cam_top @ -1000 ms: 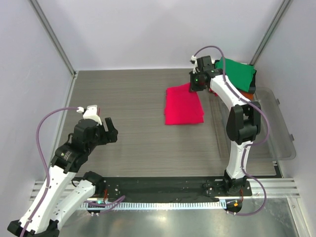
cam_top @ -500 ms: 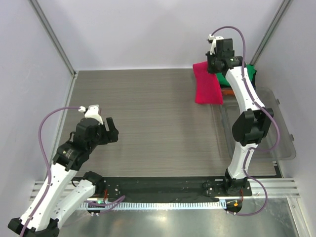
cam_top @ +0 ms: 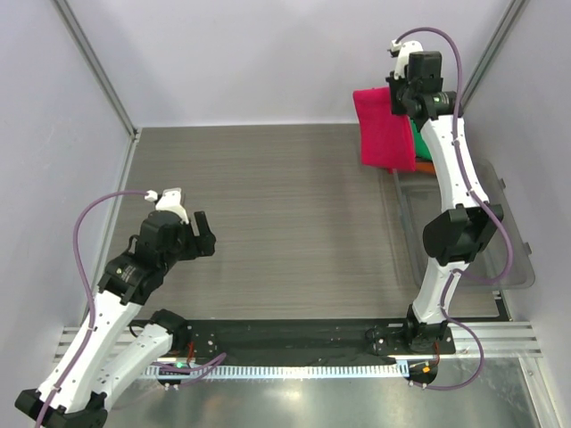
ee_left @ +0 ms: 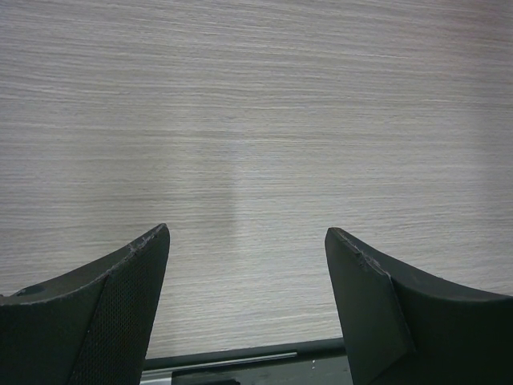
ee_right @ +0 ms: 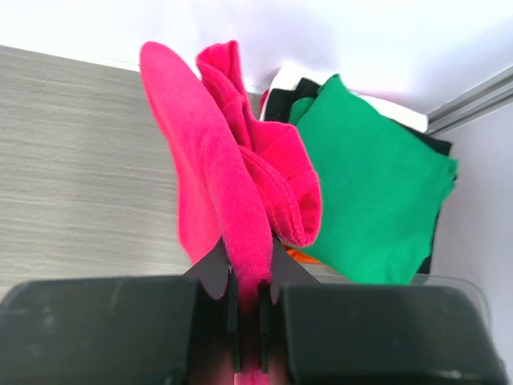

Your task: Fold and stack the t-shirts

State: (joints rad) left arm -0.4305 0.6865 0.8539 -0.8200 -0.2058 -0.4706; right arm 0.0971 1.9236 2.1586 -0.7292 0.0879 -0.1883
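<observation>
I see the pink shirt (ee_right: 216, 168) hanging bunched in loose folds, raised just left of the green shirt (ee_right: 373, 184), which lies folded flat atop the orange shirt (ee_right: 298, 255) and black shirt (ee_right: 278, 104).

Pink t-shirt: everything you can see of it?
Plain crimson-pink soft cloth, folded in layers, stitched hem showing. The pink t-shirt hangs bunched from the right gripper, jaws shut on one edge, at the far right of the table, beside the green t-shirt. It looks held off the table; whether it brushes the green t-shirt cannot be told.
</observation>
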